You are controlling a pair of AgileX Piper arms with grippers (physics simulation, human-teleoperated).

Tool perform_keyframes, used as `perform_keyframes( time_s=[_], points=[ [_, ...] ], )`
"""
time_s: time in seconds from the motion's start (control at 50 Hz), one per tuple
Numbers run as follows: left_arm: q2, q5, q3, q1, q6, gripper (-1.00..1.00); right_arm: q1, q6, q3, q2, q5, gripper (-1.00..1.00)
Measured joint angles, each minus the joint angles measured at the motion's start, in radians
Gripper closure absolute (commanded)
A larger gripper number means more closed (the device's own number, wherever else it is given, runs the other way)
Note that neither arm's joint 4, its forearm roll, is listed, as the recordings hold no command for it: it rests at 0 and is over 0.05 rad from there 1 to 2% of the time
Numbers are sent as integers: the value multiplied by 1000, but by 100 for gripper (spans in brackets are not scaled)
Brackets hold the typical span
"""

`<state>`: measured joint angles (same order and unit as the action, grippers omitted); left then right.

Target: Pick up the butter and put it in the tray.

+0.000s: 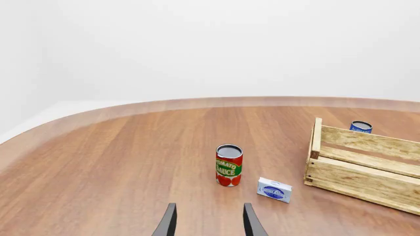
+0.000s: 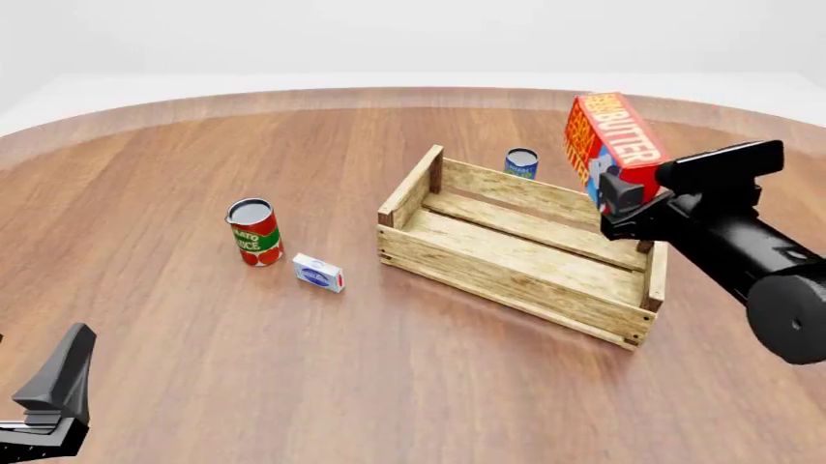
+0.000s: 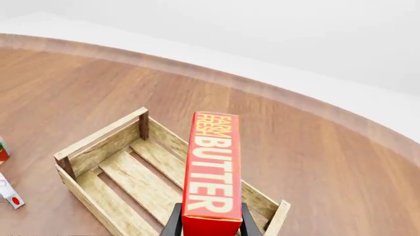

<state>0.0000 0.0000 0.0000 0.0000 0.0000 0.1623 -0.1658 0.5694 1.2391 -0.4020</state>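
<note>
Where wooden table [image 2: 387, 387] ends, plain white surround.

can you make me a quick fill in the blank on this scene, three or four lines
1. The right gripper holds the ____ above the tray.
2. The left gripper is ____, gripping nothing.
3. The small white-and-blue box lies beside the ____ can.
4. The blue can stands ____ the tray, on the far side.

Missing words: butter; open; tomato sauce; outside

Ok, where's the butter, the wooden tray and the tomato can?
butter [image 2: 622, 133], front view, on its red lettered side.
tray [image 2: 497, 279], front view, on its near slatted wall.
tomato can [image 1: 228, 167], left wrist view, on its label.
</note>
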Motion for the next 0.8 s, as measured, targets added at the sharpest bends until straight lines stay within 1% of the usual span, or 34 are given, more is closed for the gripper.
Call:
perform_keyframes(
  time_s=[0.8],
  points=[
    [0,0,0,0,0,-100,90,27,70,215,-91,100]
  ],
)
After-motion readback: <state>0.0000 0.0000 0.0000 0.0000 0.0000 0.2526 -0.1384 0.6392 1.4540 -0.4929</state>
